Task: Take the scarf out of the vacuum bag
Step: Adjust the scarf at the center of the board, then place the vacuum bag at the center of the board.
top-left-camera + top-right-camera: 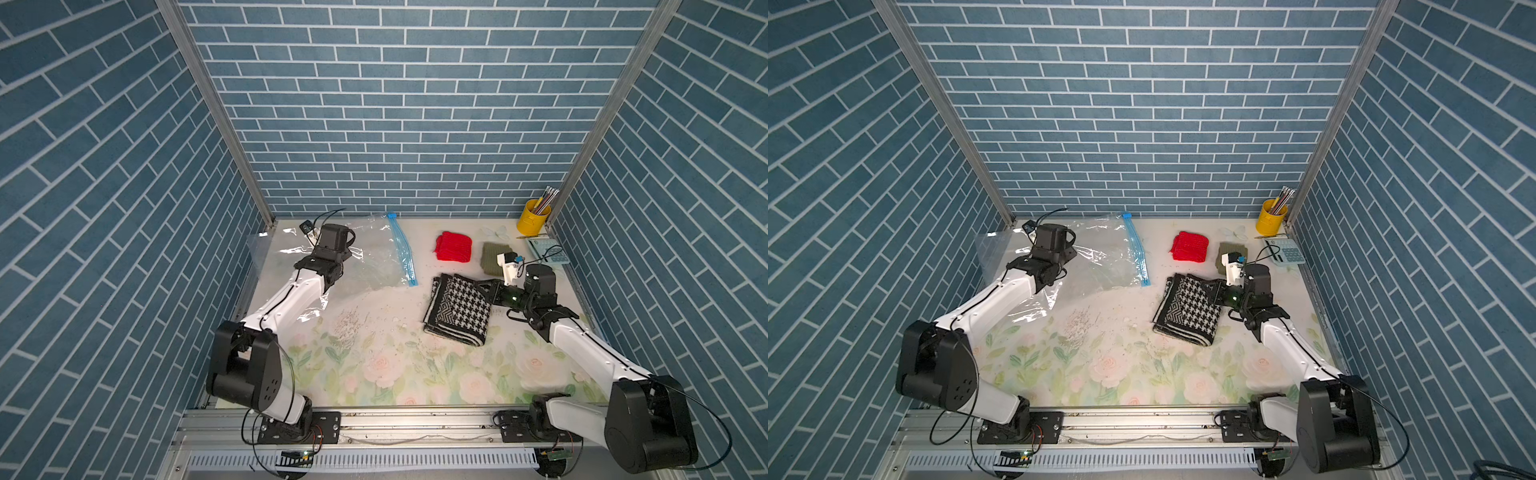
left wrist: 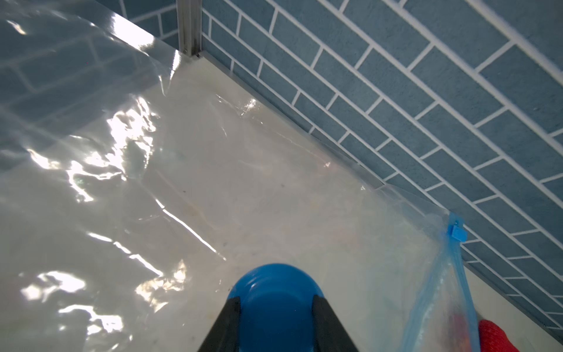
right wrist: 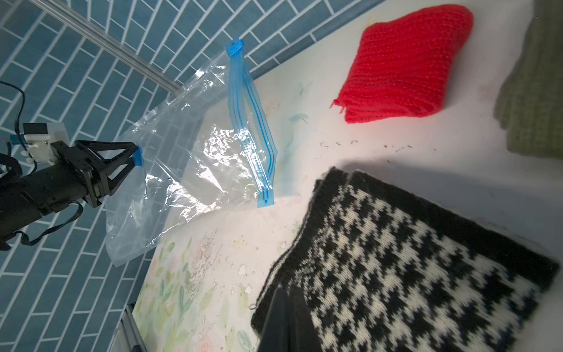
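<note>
Partly open, left gripper — seemingly clamping cap

The bag is held up over the desk by the left end effector. Its valve cap sits between that end effector's fingers, and its zip strip runs to the right. The scarf lies below and left of the right end effector, which is at its far right corner. Behind this end effector lie a folded cloth and, just right of it, a second cloth. A cup and a calculator are behind to the right.
</note>
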`<state>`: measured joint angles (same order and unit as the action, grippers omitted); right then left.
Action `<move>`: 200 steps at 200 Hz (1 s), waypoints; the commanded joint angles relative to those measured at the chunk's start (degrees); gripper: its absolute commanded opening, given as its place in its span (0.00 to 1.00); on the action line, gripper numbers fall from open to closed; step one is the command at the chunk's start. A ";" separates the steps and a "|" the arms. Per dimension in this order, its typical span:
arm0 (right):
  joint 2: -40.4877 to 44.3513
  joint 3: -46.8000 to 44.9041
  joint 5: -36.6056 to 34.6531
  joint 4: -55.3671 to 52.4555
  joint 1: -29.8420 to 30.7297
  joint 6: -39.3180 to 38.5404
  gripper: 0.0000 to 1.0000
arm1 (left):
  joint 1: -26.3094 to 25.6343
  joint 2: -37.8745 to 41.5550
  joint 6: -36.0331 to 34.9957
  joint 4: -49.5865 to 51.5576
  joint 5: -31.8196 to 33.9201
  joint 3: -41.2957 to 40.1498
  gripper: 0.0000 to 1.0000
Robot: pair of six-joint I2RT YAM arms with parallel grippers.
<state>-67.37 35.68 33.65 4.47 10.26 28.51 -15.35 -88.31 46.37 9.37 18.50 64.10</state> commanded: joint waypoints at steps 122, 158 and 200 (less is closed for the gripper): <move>9.37 0.44 -25.70 -9.30 -0.17 -2.81 0.99 | 1.58 -2.03 1.67 -21.70 -11.41 -13.37 1.00; 14.00 1.23 -41.87 -13.81 -0.16 -2.40 0.99 | 1.56 6.16 -0.10 -31.57 -14.33 -20.41 1.00; 13.95 2.64 -62.50 -17.31 -0.04 0.48 0.99 | 1.47 23.08 -7.41 -24.22 -5.89 -22.84 1.00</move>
<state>-53.84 37.26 -12.25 -9.63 10.22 27.05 -14.06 -72.86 44.82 -17.39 5.85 41.17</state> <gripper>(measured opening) 0.994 0.999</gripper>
